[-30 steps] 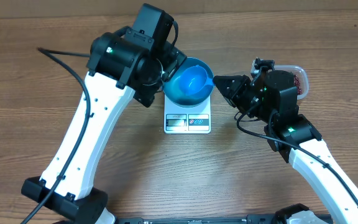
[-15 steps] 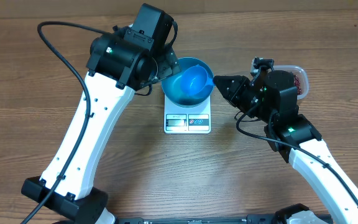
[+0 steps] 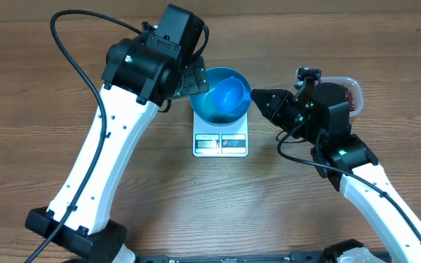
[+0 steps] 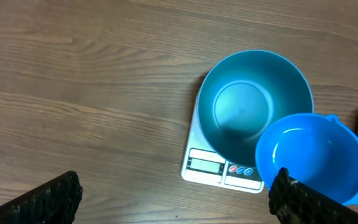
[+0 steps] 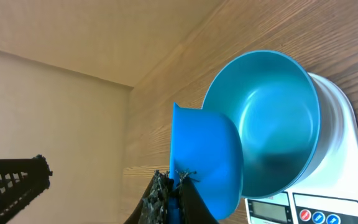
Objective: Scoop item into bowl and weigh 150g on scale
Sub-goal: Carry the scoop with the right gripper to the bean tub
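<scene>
On the table [image 4: 73, 93], the bowl [image 4: 241, 112] sits on the scale [image 4: 207, 165], scoop [image 4: 309, 155] above.

Even, moderately bright light from above. Soft shadows lie on the wooden table [image 3: 35, 146] beside the left arm [image 3: 101, 161]. In the right wrist view a darker patch sits low inside the bowl [image 5: 272, 124]. A pale sheen marks the scoop [image 4: 303, 149]. Wood grain reads sharp throughout.

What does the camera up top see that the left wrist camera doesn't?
Only overhead: the left arm and the right arm. Only left wrist: the left hand wide open, dark fingers in the bottom corners. Both: the blue bowl on the white scale, with the blue scoop above it.
</scene>
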`<action>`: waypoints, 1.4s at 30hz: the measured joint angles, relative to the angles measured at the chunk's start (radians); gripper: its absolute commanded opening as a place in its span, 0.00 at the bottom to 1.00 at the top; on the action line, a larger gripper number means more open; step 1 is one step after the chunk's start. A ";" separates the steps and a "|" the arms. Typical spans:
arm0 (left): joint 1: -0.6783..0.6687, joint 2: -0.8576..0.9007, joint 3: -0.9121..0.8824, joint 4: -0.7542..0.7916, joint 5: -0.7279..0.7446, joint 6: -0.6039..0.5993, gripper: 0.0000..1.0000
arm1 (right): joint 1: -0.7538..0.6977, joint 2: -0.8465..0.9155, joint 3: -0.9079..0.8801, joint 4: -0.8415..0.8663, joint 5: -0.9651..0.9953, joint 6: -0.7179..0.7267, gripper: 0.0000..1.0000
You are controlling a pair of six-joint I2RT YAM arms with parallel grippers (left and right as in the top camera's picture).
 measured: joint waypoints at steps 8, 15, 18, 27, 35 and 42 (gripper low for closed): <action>0.000 0.000 0.000 0.000 -0.004 0.060 0.99 | -0.006 0.000 0.000 -0.018 -0.003 -0.091 0.04; 0.000 0.000 0.000 0.000 -0.007 0.064 1.00 | -0.122 -0.029 0.000 -0.128 -0.032 -0.161 0.04; 0.000 0.000 0.000 0.000 -0.008 0.064 0.99 | -0.187 -0.094 0.000 -0.189 -0.040 -0.193 0.04; 0.000 0.000 0.000 0.007 -0.007 0.115 0.99 | -0.342 -0.297 0.001 -0.375 -0.018 -0.359 0.04; 0.002 0.000 -0.066 0.090 0.051 0.232 1.00 | -0.386 -0.362 0.001 -0.424 0.165 -0.440 0.04; 0.005 0.000 -0.205 0.203 0.204 0.362 0.86 | -0.386 -0.367 0.001 -0.421 0.282 -0.491 0.04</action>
